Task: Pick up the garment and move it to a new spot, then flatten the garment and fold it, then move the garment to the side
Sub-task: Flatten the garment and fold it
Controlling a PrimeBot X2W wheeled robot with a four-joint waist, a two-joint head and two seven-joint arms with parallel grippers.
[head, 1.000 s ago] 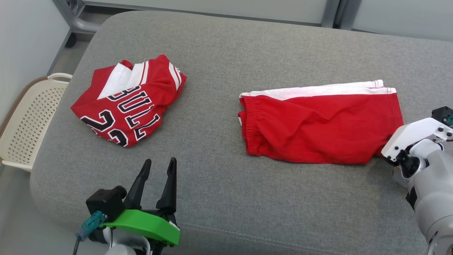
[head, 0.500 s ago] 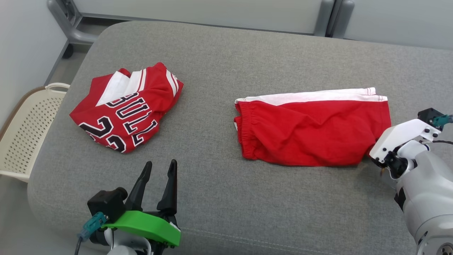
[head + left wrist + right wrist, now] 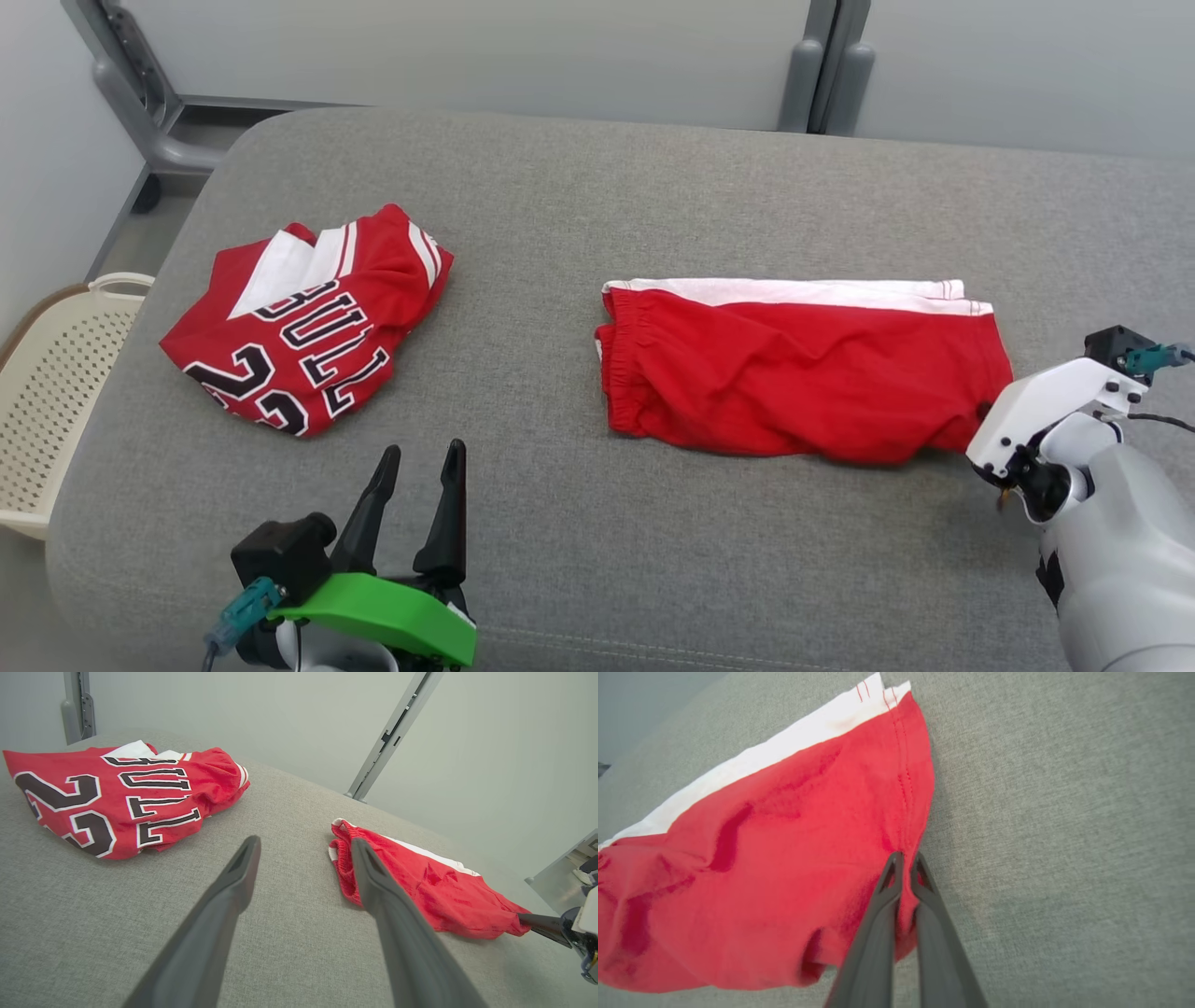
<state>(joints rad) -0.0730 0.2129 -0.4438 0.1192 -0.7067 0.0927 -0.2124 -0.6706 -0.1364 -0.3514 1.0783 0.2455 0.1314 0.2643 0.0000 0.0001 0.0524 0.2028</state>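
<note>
Right end effector (image 3: 906,858) is gripping the red shorts (image 3: 761,858): its two dark fingers are nearly together, pinching a fold of cloth at the leg hem, close to the near corner. In the left wrist view that corner is being drawn into a point toward the finger. The shorts are lying mostly flat on the grey padded worktop (image 3: 653,187), right of centre in the head view. The elastic waistband is facing the robot's left, and a white stripe is running along the far edge. Some creases are showing across the red panel. Left end effector (image 3: 422,450) is hovering over bare grey fabric at the near left with its fingers spread wide, holding nothing and touching no cloth. A red jersey (image 3: 299,317) with black-and-white lettering and numerals is lying crumpled at the left of the worktop, well apart from the shorts and beyond the left fingers. A cream perforated basket (image 3: 56,392) is sitting off the worktop's left edge, lower down. Grey metal posts (image 3: 822,75) are standing against the pale wall behind the far edge.
</note>
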